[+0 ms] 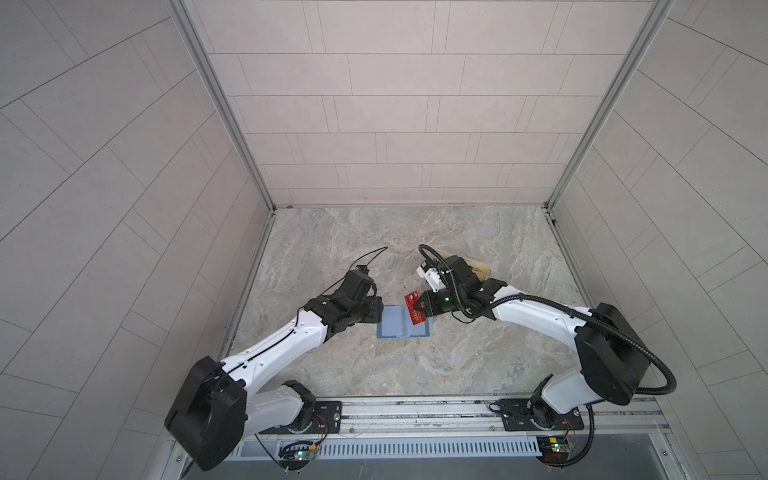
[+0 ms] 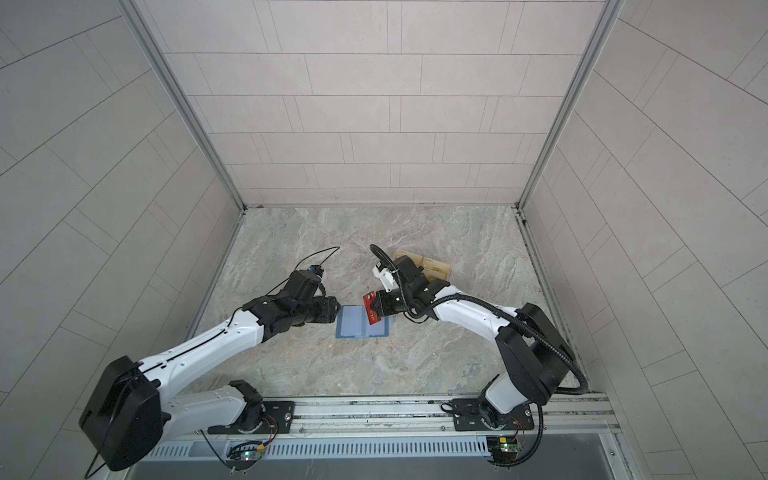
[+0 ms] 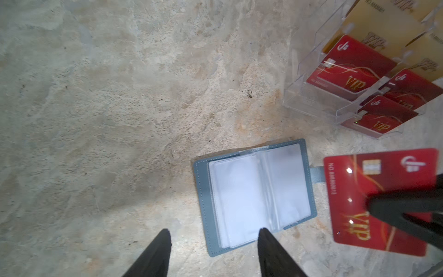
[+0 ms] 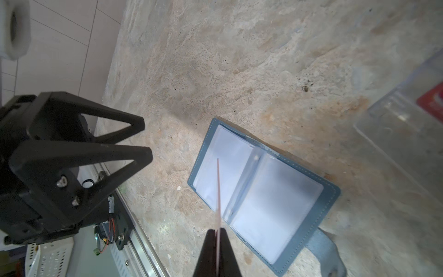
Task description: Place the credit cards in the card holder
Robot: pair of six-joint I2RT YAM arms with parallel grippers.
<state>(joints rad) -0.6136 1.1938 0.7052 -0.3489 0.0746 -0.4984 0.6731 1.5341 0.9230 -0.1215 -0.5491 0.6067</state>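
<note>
We see the slate-blue leather-like card holder (image 1: 402,328) (image 2: 360,322) lying open and flat near the middle of the grey marbled tabletop (image 3: 119,96), its pale clear sleeves facing up and its snap strap pointing right. The right gripper (image 4: 217,233) is clamped tight on a red plastic credit card (image 3: 354,191) with gold VIP lettering, pinching it by one edge. In both top views that card (image 1: 414,309) (image 2: 371,309) hangs tilted above the holder's right half, outside every sleeve. From the right wrist view we look along its thin edge, which points toward the open pages (image 4: 261,191). The left gripper (image 3: 214,231) hovers at the holder's left edge with its black jaws spread apart and nothing between them; one fingertip (image 3: 263,233) overlaps the holder's rim, and we cannot tell whether it touches. To the far right of the holder stands a clear acrylic tiered rack (image 3: 309,96), holding three more red VIP cards (image 3: 352,69) in its front tiers and gold-yellow cards (image 3: 374,21) behind them
</note>
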